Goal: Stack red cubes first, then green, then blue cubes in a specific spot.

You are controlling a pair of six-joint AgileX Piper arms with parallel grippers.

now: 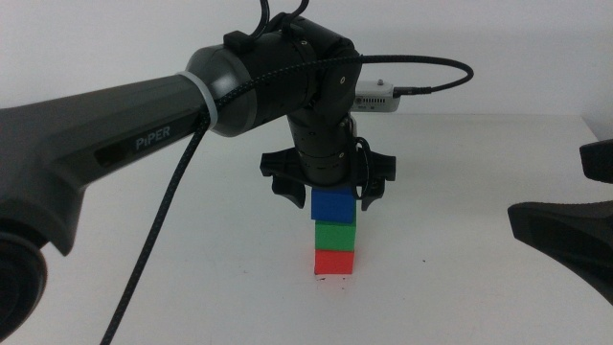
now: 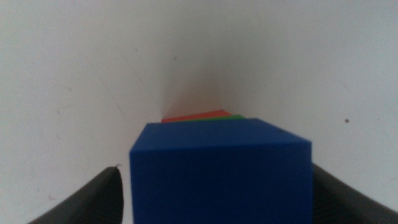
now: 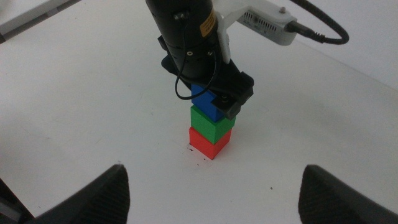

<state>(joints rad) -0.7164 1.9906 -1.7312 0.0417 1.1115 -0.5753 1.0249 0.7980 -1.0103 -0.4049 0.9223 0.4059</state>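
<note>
Left gripper [image 1: 332,196]: our jaws straddle blue cube [image 1: 333,205], gaps visible; upright stack, green [image 1: 335,236] over red [image 1: 334,262]; right gripper [image 3: 214,193] wide

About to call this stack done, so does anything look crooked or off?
Nothing stands out. The red cube sits on the white table, the green cube squarely on it and the blue cube on top. The left hand straddles the blue cube; the right hand waits aside, open.
</note>
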